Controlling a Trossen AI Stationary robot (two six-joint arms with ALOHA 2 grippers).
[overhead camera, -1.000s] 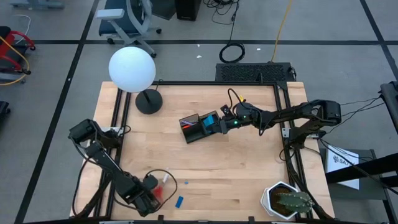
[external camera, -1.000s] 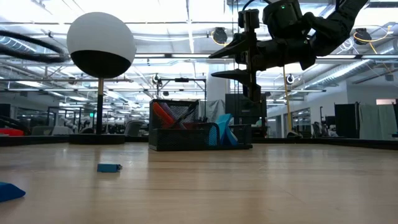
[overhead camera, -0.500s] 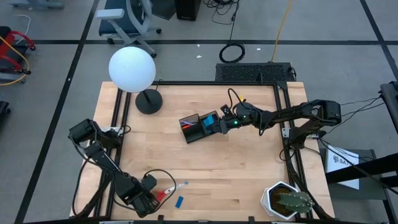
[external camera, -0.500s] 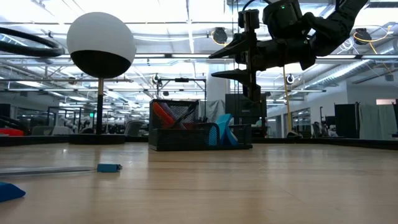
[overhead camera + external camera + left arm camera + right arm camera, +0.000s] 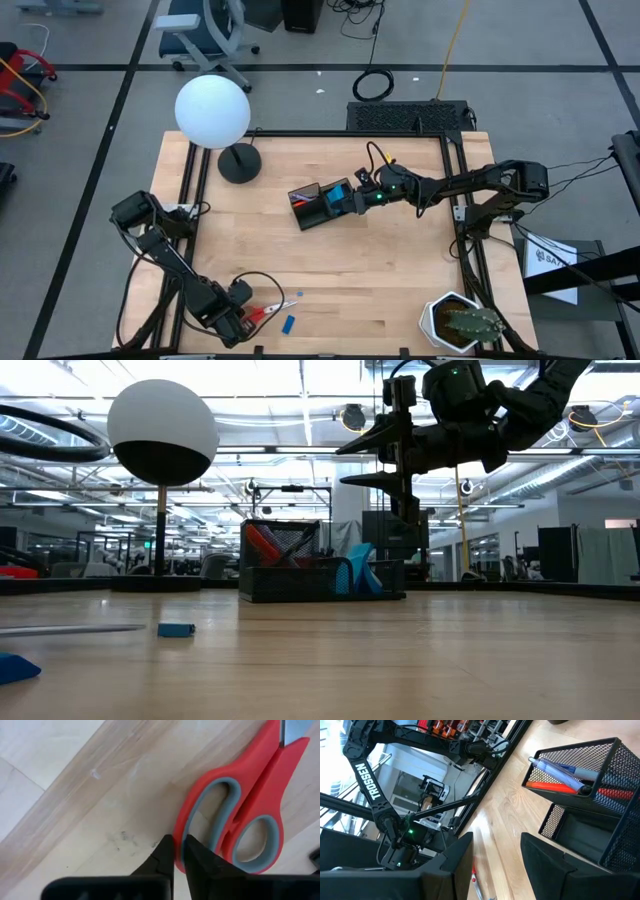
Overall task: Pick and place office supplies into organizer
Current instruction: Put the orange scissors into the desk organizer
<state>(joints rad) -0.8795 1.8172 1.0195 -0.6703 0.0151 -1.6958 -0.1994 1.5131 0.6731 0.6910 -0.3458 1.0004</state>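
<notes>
Table (image 5: pixel 400 270): pale wood with a dark frame, both arms reaching in over it.

Left end effector (image 5: pixel 174 851): low at the near left corner of the table, fingers drawn together with barely a sliver between them. Whether they pinch the edge of the handle loop cannot be told; they sit right against it.

Scissors (image 5: pixel 240 815): red handles with grey lining, lying flat on the table just beside the left end effector, blades pointing away toward the table's middle.

Eraser (image 5: pixel 288 324): small and blue, flat on the table near the front edge, just beside the scissors.

Organizer (image 5: pixel 322 203): black mesh, mid-table toward the far side. The tall compartment holds an orange marker (image 5: pixel 552 786), a purple pen (image 5: pixel 565 771) and something red; a blue notepad (image 5: pixel 358 570) stands in the lower part.

Right end effector (image 5: pixel 385 460): held in the air at the organizer's right end, fingers spread fairly wide, nothing between them.

Lamp (image 5: pixel 213 112): white globe on a round black base, far left corner.

Potted cactus (image 5: pixel 462 322): near right corner.
</notes>
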